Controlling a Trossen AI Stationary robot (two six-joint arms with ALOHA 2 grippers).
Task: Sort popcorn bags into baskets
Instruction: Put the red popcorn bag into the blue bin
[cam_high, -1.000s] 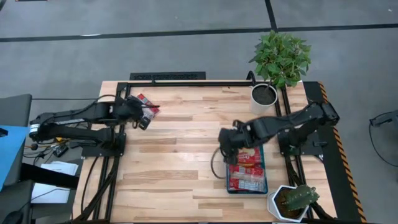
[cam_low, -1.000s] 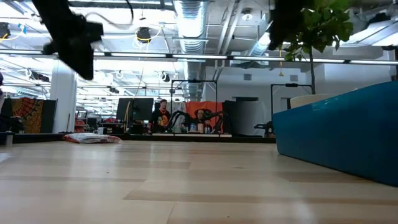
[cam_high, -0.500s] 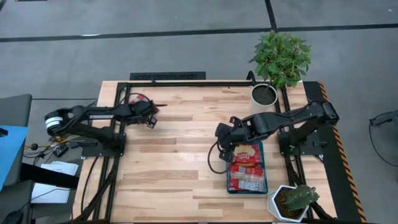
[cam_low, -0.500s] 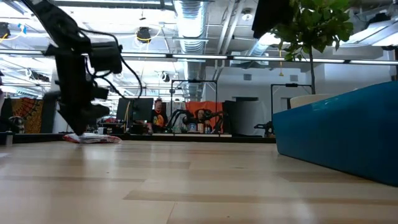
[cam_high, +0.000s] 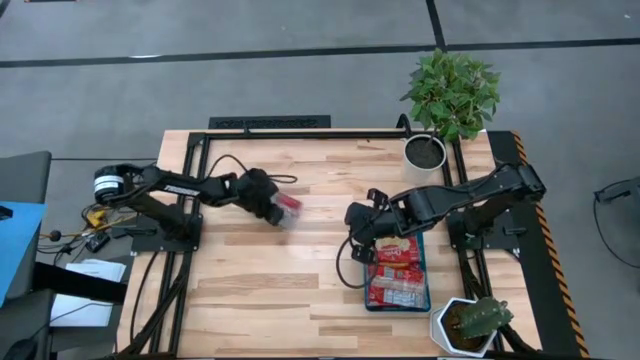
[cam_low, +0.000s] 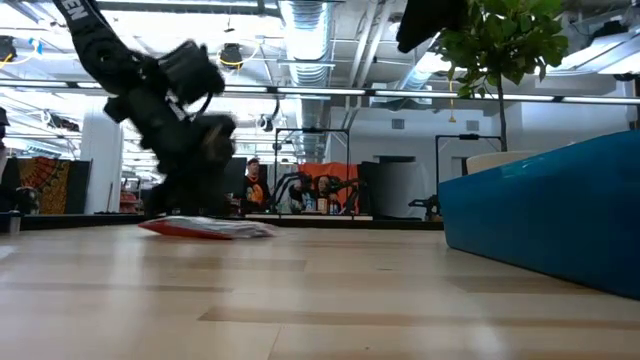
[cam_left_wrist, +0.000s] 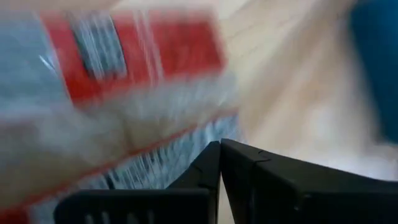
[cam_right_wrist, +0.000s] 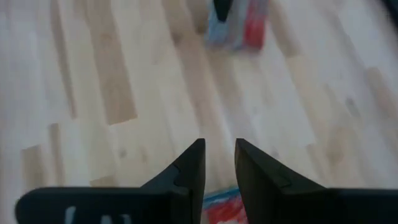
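Note:
A red popcorn bag (cam_high: 288, 206) lies on the wooden table left of the middle; it also shows in the low view (cam_low: 205, 228), flat side down, and blurred in the left wrist view (cam_left_wrist: 124, 56). My left gripper (cam_high: 270, 200) is shut at the bag's left end. The blue tray (cam_high: 426, 285) stands at the near right, its wall large in the low view (cam_low: 550, 210), and holds several red bags (cam_high: 397, 270). My right gripper (cam_high: 358, 232) hangs at the tray's far left corner, fingers a little apart (cam_right_wrist: 217, 149) and empty. My left gripper has its two shut fingers on the bag's pale sealed edge (cam_left_wrist: 186, 140), at the end toward the table's left. The fingers slant down from the table's left. The bag lies beyond the fingertips with its underside on the table (cam_low: 230, 232).
A white pot with a leafy plant (cam_high: 425, 150) stands at the far right, a white pot with a cactus (cam_high: 465, 325) at the near right corner. A black frame (cam_high: 270, 122) runs along the far edge. Bare wood lies between the bag and the tray. A person (cam_low: 262, 185) sits far behind.
My left gripper has dropped onto the bag at the far left corner, then gone toward the table's right and near edges. The bag has slid along the table with it, from the far left corner toward the middle.

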